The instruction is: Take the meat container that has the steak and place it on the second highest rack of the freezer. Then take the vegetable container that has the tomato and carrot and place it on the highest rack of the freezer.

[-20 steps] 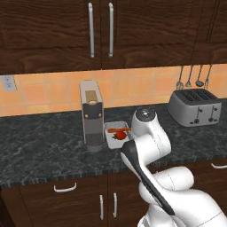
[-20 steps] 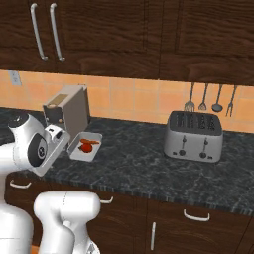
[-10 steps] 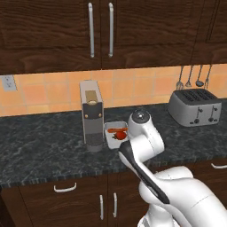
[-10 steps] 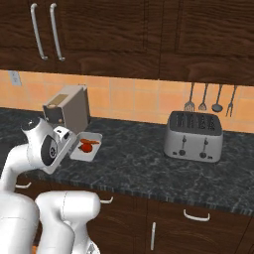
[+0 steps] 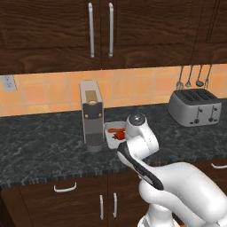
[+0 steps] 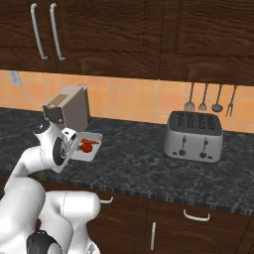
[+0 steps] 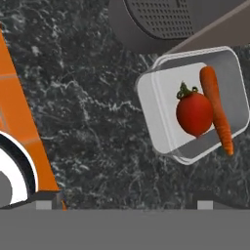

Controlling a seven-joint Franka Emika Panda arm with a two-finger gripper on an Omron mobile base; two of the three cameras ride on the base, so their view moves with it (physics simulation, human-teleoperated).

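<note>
Vegetable container [image 7: 168,114]: clear shallow tub holding the tomato [image 7: 194,113] and the carrot [image 7: 217,110], sitting flat on the counter [image 7: 93,122]
Gripper [image 7: 124,199]: hangs above the counter with only the two small finger tips [image 7: 48,199] peeking up at the bottom of the hand view; nothing sits between them, but whether the jaws are spread or closed I cannot tell
Gripper to tub: apart, not touching; in the hand view the tub lies off toward the upper right, away from the tips
Tomato: round, glossy red, green stem on top, touching the carrot
Carrot: thin orange stick lying crosswise in the tub
Tub's place: about midway between the counter's front edge and the back wall, just beside the base of the coffee machine [image 5: 91,116], on its right in the left base view
Arm: in both base views the white arm [image 5: 137,142] bends over the counter's front edge, partly covering the tub
Toaster [image 6: 194,135]: grey, well apart from the tub, toward the counter's right end near the back wall
Utensils [image 6: 211,99]: hanging on the tiled wall above the toaster
</note>
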